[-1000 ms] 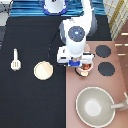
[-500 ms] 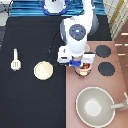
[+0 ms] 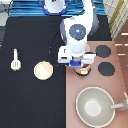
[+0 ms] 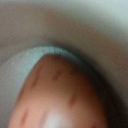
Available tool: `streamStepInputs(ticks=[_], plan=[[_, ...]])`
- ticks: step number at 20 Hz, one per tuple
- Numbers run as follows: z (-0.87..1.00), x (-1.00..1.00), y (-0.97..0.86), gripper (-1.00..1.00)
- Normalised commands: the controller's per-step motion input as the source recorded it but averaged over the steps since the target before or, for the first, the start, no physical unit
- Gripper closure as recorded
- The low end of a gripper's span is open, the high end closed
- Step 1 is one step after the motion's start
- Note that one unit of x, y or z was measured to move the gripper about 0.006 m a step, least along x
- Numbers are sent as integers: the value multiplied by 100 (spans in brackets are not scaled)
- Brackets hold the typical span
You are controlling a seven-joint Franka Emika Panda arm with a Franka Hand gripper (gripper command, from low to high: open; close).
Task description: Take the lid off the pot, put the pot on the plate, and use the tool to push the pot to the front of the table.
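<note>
Exterior view shows the hand (image 3: 82, 66) low over the pot (image 3: 83, 71) on the stove (image 3: 97, 85).

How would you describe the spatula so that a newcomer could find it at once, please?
Start on the black table, far to the exterior view's left of the stove where the end effector sits low over the pot. The spatula lies left of the round cream plate: cream-white, thin-handled, with a squarish head.
</note>
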Motion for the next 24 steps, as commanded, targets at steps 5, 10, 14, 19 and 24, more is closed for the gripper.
streamStepInputs(ticks=[5, 10, 14, 19, 24], plan=[[100, -16, -85, 100], [97, -10, -88, 100], [81, -9, -79, 100], [55, -16, -77, 100], [7, -37, -79, 100]])
